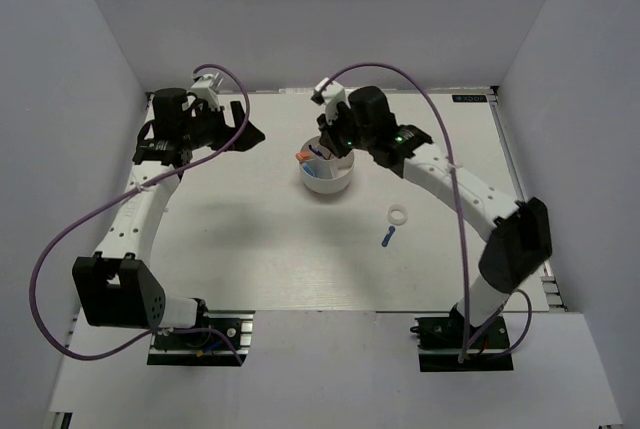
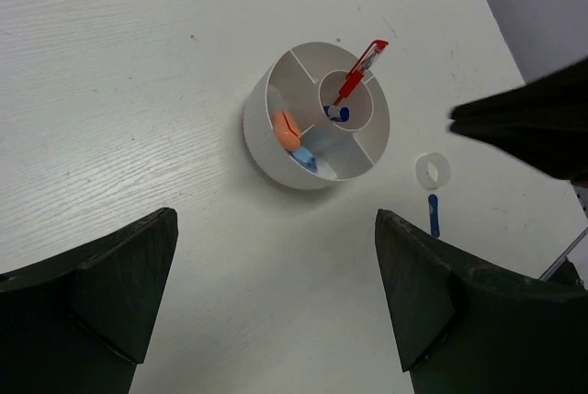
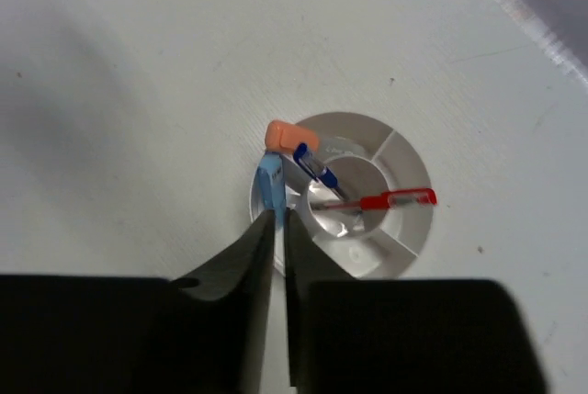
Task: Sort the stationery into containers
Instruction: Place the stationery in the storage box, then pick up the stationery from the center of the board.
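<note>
two pieces lie out on the table, four sit in the white tub

the right claw is seen hanging above the white tub, which stands mid-table, slightly far of centre. its jaws are drawn to a narrow slit and nothing is seen gripped between them. the light-blue piece lines up with the fingertips in the right wrist view, but from the left wrist it is shown lying in an outer compartment, just beside the orange piece. the left claw is held wide and empty, well apart to the left of the tub.

the step in hand is judged to be a pull-away from the tub toward the loose pieces. it would be done best with a straight lift, so that the red pen and the blue pen, both leaning in the centre well, are not knocked. the jaws should be opened before any descent. the white ring, lying flat to the near right of the tub, may be pinched across its rim. the dark-blue piece, just near of the ring, may be taken across its short width.

counted: one tub, two pens, three capsule pieces, one ring, two claws.
</note>
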{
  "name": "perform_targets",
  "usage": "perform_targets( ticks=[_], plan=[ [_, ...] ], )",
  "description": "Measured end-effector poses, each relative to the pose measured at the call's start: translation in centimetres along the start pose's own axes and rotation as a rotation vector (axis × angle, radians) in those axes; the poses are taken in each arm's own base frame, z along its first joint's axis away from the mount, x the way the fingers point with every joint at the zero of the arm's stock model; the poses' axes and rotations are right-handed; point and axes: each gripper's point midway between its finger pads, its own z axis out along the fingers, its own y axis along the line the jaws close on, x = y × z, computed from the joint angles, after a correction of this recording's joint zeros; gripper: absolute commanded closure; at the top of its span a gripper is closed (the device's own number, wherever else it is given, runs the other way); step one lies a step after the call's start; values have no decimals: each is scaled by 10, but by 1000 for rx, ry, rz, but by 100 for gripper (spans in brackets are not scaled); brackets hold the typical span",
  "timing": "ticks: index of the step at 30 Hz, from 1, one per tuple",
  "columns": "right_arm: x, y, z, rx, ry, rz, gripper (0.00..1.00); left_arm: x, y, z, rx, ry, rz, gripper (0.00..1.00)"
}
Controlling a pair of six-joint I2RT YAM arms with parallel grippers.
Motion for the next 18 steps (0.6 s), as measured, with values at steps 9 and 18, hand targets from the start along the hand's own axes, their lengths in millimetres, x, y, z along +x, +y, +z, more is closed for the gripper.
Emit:
perform_targets(
  ticks=[9,18],
  plan=[
    [73,-30,-101,139,78,2,95,-10,-5,2,9,4,64,4],
    [228,-26,-113,101,502,86,82,1,4,13,4,42,13,4]
  ],
)
